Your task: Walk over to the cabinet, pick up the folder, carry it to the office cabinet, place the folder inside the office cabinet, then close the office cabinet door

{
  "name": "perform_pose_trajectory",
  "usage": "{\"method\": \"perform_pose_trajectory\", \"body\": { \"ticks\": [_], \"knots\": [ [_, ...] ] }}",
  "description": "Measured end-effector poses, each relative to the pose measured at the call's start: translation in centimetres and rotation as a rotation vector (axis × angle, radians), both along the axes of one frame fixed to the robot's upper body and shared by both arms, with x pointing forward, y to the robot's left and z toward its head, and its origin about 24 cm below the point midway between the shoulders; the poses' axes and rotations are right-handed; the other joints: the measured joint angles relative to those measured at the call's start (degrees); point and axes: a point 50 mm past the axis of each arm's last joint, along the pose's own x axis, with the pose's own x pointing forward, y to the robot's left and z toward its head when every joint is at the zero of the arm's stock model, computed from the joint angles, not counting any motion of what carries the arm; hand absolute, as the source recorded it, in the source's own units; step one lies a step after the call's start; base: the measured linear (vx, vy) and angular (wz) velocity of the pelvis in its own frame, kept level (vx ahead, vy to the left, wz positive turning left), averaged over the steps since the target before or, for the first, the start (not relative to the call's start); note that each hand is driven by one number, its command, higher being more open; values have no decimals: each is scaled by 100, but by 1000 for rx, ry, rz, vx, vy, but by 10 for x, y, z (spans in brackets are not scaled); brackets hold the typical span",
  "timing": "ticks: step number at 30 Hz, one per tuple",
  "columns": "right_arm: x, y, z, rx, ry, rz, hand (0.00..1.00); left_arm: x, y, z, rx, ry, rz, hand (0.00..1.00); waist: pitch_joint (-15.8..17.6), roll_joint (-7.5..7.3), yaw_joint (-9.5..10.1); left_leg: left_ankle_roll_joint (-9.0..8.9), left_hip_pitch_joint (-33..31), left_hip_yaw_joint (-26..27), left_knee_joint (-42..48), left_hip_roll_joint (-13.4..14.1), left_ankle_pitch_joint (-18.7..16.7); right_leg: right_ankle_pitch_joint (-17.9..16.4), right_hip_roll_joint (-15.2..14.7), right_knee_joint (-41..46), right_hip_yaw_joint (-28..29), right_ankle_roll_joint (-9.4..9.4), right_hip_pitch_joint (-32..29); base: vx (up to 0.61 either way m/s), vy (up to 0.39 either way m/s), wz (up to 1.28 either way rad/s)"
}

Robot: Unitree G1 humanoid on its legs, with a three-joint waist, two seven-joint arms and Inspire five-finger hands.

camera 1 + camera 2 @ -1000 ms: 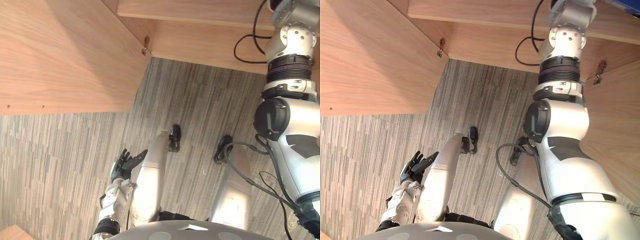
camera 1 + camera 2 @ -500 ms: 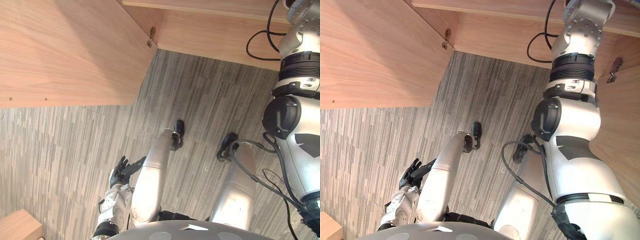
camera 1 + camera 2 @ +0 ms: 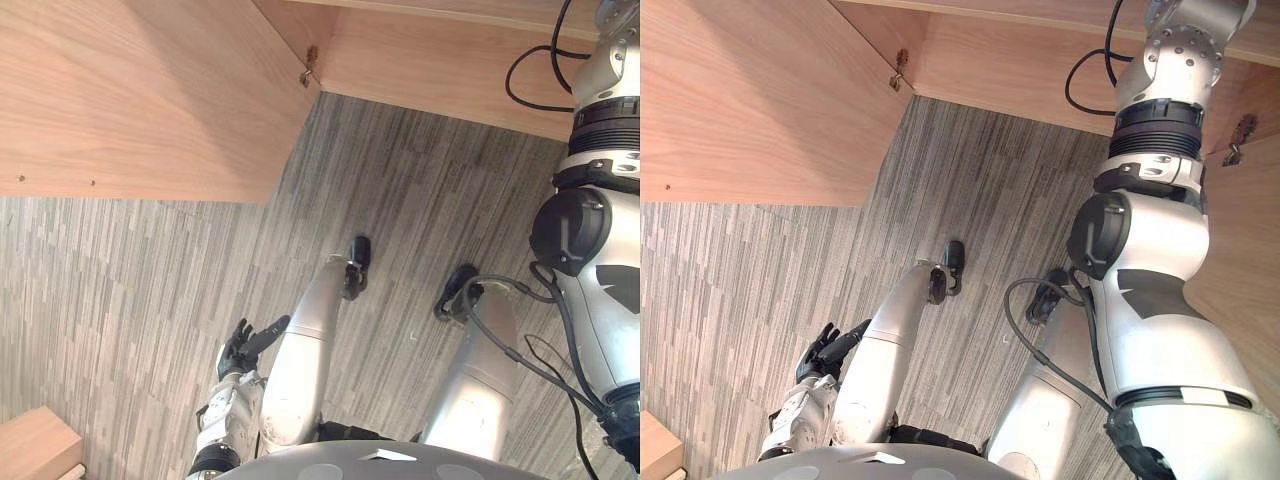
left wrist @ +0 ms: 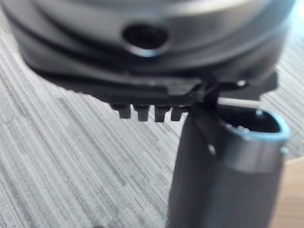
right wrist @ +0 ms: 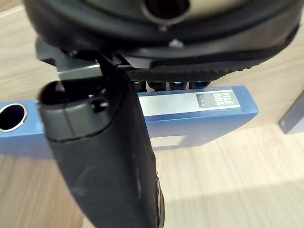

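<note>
On pale wood, a blue folder [image 5: 204, 114], spine turned toward the right wrist camera, with a white label [image 5: 185, 102] along it and a round hole at one end. Right hand [image 5: 104, 156] close up against that spine; cannot tell whether gripping the folder or only touching it. Just beside the folder's labelled end, a grey corner [image 5: 292, 116] of something else, too little in view to name.

From the head camera, right arm stretched up into the open cabinet [image 3: 430, 60], between a door [image 3: 130, 100] swung out on the left and a second door [image 3: 1245, 260] on the right, with metal hinges [image 3: 310, 66] at the inner edges.

Left hand [image 3: 240, 345] low beside the body, over grey striped carpet [image 3: 120, 300], fingers loose and spread, holding nothing. Same carpet past the hand in the left wrist view.

Small wooden corner [image 3: 35, 445] at the lower left on the floor, well apart from the left hand.
</note>
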Motion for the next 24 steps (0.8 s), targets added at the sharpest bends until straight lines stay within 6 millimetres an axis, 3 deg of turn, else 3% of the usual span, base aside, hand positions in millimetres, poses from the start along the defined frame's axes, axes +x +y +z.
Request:
{"method": "perform_pose_trajectory", "body": {
  "ticks": [6, 12, 14, 22, 24],
  "knots": [
    [2, -2, -8, -15, 7, 0, 100, -2, 2, -1, -6, 7, 19, 100, -12, 0, -3, -32, 23, -18, -14, -9, 33, -26, -14, 54, -9, -48, 0, -41, 25, 3],
    [12, -6, -35, -85, 113, 18, 100, 13, -7, 0, -45, 3, 23, 100, -36, -8, -48, -50, 330, 16, -242, -8, 120, 23, 5, -89, -16, -92, 247, -23, 30, -3],
    [21, -5, -58, -186, 231, 27, 100, 9, -8, -3, -50, 23, 26, 100, -294, -17, -56, -49, 496, 37, -495, 15, 166, 83, 70, -359, -52, -61, 415, 3, 53, -12],
    [39, 12, -101, -704, 545, 64, 100, 9, -9, -4, -62, 24, 24, 100, -386, -123, -236, -35, 1401, 185, -1302, 62, 321, 329, 190, -1126, -139, -25, 1229, 44, 56, -13],
    [43, 18, -117, -856, 620, 92, 100, 9, -10, -4, -70, 21, 15, 100, -483, -223, -280, -63, 1638, 180, -1605, 23, 422, 366, 184, -1320, -197, -20, 1413, 77, 6, 3]
  ]
}}
